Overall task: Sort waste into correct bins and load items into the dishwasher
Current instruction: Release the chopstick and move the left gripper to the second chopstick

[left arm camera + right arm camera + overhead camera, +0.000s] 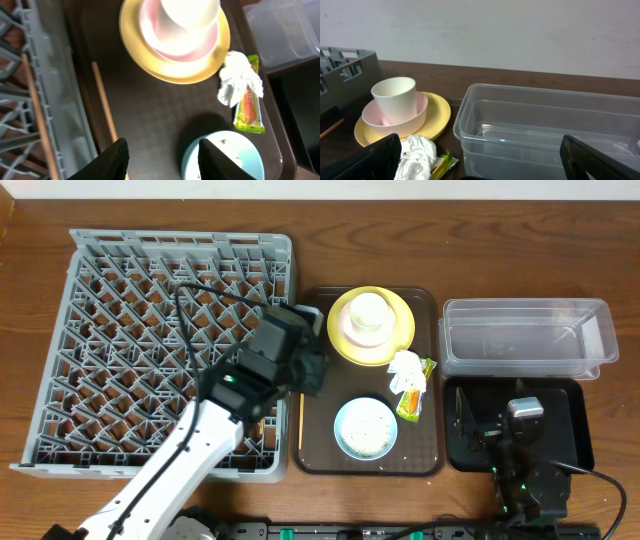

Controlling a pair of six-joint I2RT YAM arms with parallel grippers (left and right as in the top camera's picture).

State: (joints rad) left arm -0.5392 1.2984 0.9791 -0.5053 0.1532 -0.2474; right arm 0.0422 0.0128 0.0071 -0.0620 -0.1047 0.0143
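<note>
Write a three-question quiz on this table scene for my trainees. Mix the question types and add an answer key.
1. True or false: the cream cup stands inside the pinkish-white bowl, which sits on the yellow plate.
2. Multiple choice: what lies in the light blue bowl? A) water B) crumbly food scraps C) a spoon
3. Short answer: which item does the crumpled tissue partly cover?

Key
1. True
2. B
3. The snack wrapper
</note>
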